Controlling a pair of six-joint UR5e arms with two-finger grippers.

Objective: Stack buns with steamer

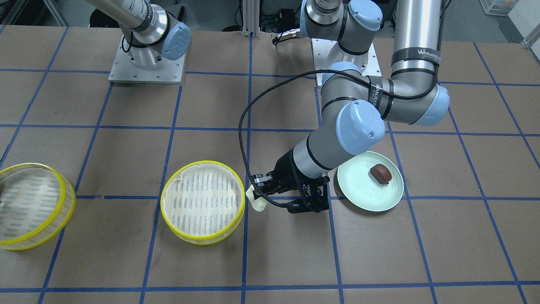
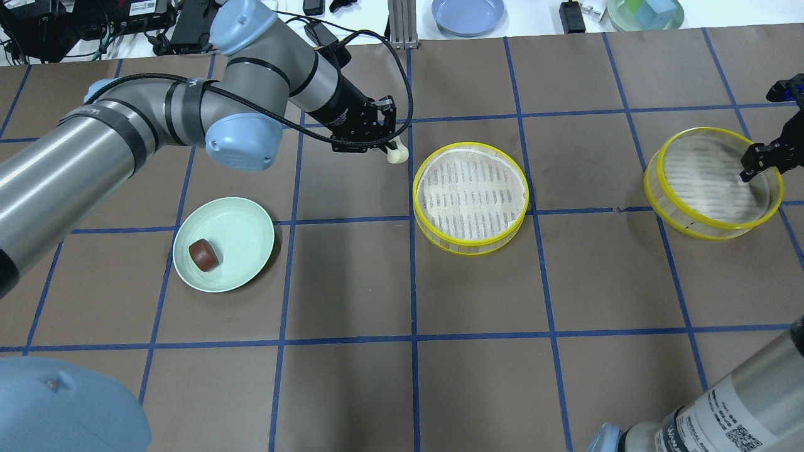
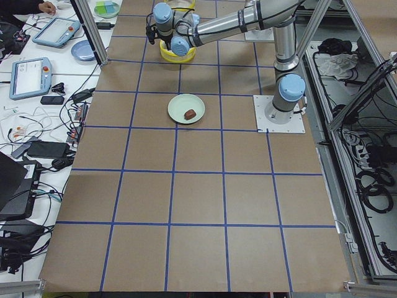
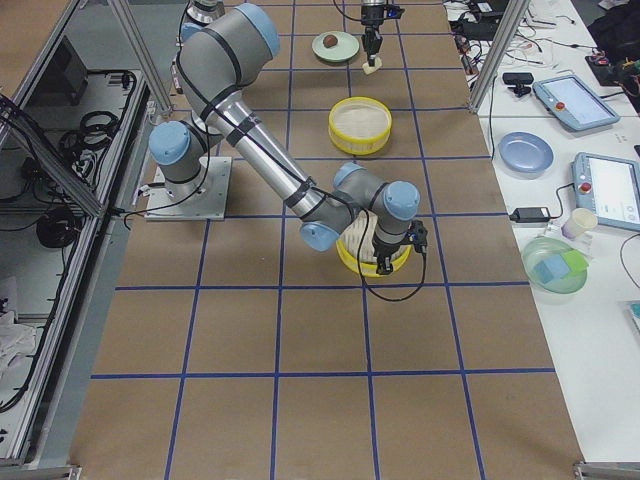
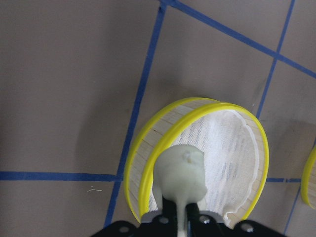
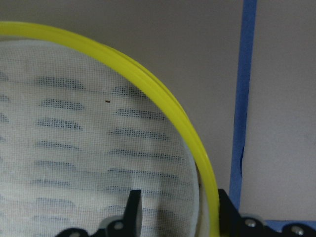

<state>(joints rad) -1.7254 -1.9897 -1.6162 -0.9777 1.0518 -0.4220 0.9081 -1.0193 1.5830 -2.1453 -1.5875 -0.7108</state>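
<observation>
Bright, even overhead light throughout; broad soft shadows on the brown table [image 2: 352, 276] under the left arm [image 2: 157, 119]; pale sheen along its metal tube; exterior views sharp; left-wrist view soft on the close cream bun [image 5: 180, 173]; right-wrist view mildly blurred.

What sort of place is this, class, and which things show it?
Most likely a robotics lab: left arm and right arm bolted to a table gridded with blue tape, a teach pendant on the side bench, the left gripper holding a cream-white bun.
</observation>
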